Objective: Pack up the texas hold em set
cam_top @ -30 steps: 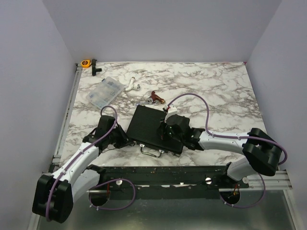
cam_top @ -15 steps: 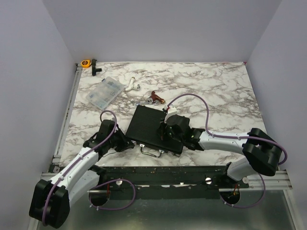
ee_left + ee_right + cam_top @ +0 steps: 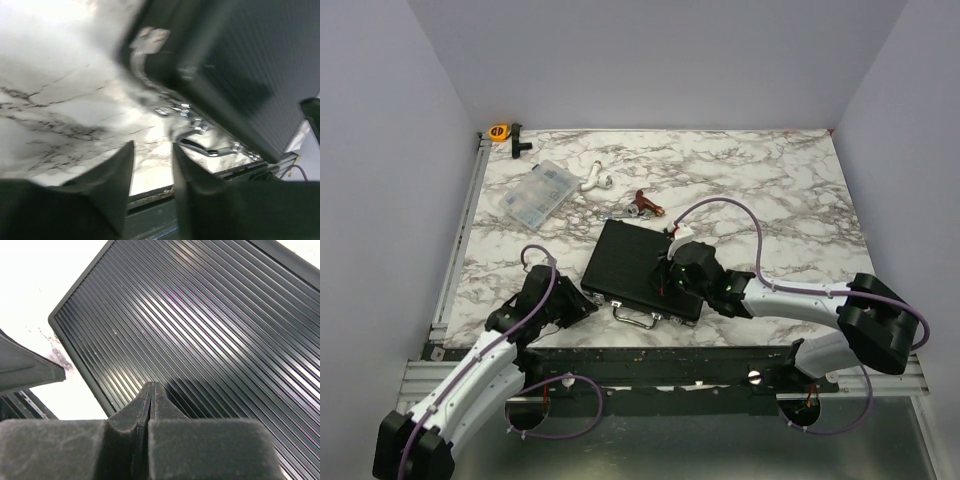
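The black briefcase lies closed on the marble table near the front edge, its silver handle facing me. Its chips, cards and discs are hidden. My right gripper is shut and empty, its tips right over the ribbed lid. My left gripper is open and empty just left of the case's front left corner, low over the table. In the left wrist view the case with its latches and handle is blurred beyond the fingers.
A clear compartment box lies at the back left, with a white fitting and a brown-handled tool near it. An orange tape measure sits in the far left corner. A metal rail runs along the left edge.
My left arm has moved slightly toward the front edge and its gripper is still right beside the case's front left corner. My right gripper has stayed on the lid.
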Available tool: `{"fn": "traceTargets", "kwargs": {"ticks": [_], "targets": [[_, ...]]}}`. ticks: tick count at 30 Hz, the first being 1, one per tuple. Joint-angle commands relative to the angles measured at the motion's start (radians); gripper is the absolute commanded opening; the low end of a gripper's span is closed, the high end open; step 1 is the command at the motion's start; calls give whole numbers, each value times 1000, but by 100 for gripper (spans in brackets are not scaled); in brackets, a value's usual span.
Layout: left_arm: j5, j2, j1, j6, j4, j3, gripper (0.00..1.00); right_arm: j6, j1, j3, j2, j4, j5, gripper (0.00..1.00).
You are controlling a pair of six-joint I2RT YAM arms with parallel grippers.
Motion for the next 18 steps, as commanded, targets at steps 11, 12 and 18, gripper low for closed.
{"fn": "traceTargets", "kwargs": {"ticks": [11,12,18], "targets": [[-107,29,-36,21,29,68,13,3,-1,-24,-67,-23,5,1],[-116,37,-42,2,22,64,11,0,-1,-24,-65,-24,4,1],[-148,132,-43,-27,80,57,4,-2,-1,-21,-48,-12,-6,1]]}}
